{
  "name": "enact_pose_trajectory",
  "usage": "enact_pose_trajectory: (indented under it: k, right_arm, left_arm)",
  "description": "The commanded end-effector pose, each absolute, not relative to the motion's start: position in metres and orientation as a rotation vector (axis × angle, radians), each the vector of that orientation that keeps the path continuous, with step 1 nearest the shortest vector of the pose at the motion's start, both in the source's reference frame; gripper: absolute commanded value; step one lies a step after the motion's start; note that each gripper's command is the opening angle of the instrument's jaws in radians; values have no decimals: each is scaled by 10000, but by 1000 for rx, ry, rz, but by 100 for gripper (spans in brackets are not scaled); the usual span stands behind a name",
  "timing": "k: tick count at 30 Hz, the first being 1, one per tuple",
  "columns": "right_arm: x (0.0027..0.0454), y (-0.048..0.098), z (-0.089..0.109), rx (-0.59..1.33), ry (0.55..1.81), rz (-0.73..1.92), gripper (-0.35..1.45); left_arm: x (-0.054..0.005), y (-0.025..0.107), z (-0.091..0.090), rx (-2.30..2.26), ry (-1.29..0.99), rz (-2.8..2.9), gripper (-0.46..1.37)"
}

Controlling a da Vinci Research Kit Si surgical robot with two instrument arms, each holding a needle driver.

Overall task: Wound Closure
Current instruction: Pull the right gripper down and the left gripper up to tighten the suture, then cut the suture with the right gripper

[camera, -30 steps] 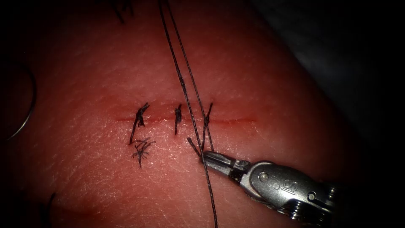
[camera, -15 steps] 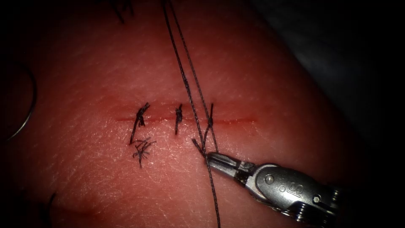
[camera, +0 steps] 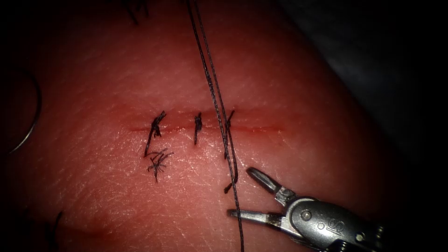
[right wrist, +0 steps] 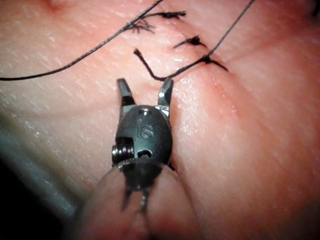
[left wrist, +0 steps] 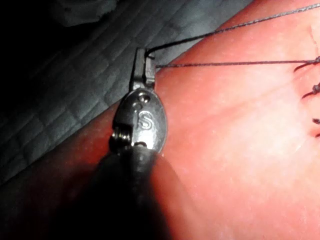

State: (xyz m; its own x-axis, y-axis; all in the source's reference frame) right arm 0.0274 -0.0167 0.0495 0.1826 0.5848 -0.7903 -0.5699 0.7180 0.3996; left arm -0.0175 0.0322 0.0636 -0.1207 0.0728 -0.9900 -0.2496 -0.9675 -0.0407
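Note:
The tissue [camera: 289,84] has a horizontal cut [camera: 261,129] crossed by three dark stitches. Two strands of thread [camera: 210,79] run from the top down to the rightmost stitch [camera: 228,122]; one strand carries on downward. A short thread tail [camera: 229,185] lies loose just below that stitch. My right tool [camera: 239,192] stands below the cut's right half, jaws open, holding nothing, the tail just off its tips [right wrist: 144,92]. My left tool [left wrist: 142,65] is shut on the thread [left wrist: 225,63], which stretches taut toward the stitches. The curved needle [camera: 36,112] lies at the far left on the tissue, unheld.
Several cut ends of thread [camera: 157,163] lie below the leftmost stitch [camera: 155,127]. Grey quilted cloth [left wrist: 75,85] borders the tissue beyond the left tool. More dark thread ends [camera: 135,11] show at the tissue's upper edge.
My right tool's jaws were shut on the short thread tail; they have opened, let it go and drawn back down and right. The two long strands have shifted right, closer together.

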Motion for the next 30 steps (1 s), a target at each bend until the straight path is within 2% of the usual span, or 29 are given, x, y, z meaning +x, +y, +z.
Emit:
enact_pose_trajectory:
  k: [1,18,30]
  right_arm:
    - [273,-167,493,16,1111,834,96]
    - [246,-112,471,34,1039,953,89]
    - [284,-94,482,11,1017,1022,85]
  left_arm:
    - [-175,322,633,-1933,192,2200,-35]
    - [-179,319,618,-1941,189,2198,-35]
    - [-180,315,597,-1943,201,2207,-35]
